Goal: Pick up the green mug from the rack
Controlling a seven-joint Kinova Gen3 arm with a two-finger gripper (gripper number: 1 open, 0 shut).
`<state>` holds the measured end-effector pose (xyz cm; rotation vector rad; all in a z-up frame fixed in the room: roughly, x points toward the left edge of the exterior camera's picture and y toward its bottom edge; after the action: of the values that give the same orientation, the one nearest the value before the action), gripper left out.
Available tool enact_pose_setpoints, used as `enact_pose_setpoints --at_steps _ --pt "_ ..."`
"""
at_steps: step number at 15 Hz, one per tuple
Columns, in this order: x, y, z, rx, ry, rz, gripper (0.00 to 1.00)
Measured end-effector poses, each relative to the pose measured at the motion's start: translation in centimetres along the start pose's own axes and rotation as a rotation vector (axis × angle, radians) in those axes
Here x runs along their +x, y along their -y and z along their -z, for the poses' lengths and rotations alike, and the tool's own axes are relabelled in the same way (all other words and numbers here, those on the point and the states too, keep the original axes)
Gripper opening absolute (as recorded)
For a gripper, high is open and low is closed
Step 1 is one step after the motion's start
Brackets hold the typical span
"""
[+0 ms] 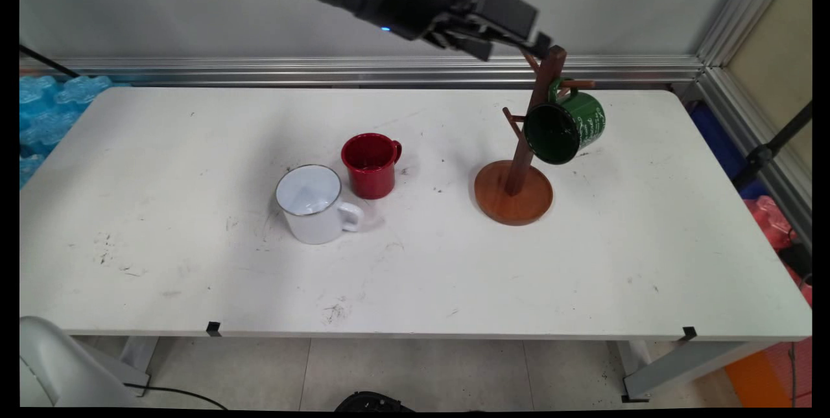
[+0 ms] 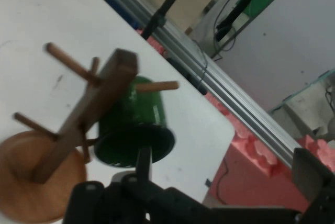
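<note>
The end effector [image 1: 519, 42] hovered open and empty just above the wooden mug tree [image 1: 519, 165], where the green mug [image 1: 565, 127] hung.

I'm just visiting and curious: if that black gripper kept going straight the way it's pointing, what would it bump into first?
Most likely the wooden mug tree. The gripper sits right by the top of its post, aimed down to the right. The green mug hanging on a peg lies just beyond. Depth is hard to judge.
</note>
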<state>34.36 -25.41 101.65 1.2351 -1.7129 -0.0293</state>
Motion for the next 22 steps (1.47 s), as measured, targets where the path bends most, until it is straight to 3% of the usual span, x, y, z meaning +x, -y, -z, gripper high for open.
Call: enact_pose_setpoints --at_steps 9,16,22 --pt "-0.7 -4.2 -6.5 0.004 0.049 0.055 1.00" --pt "-2.1 -4.7 -10.8 0.061 0.103 0.111 1.00" --pt "-2.4 -4.4 -13.7 0.103 0.121 0.147 1.00"
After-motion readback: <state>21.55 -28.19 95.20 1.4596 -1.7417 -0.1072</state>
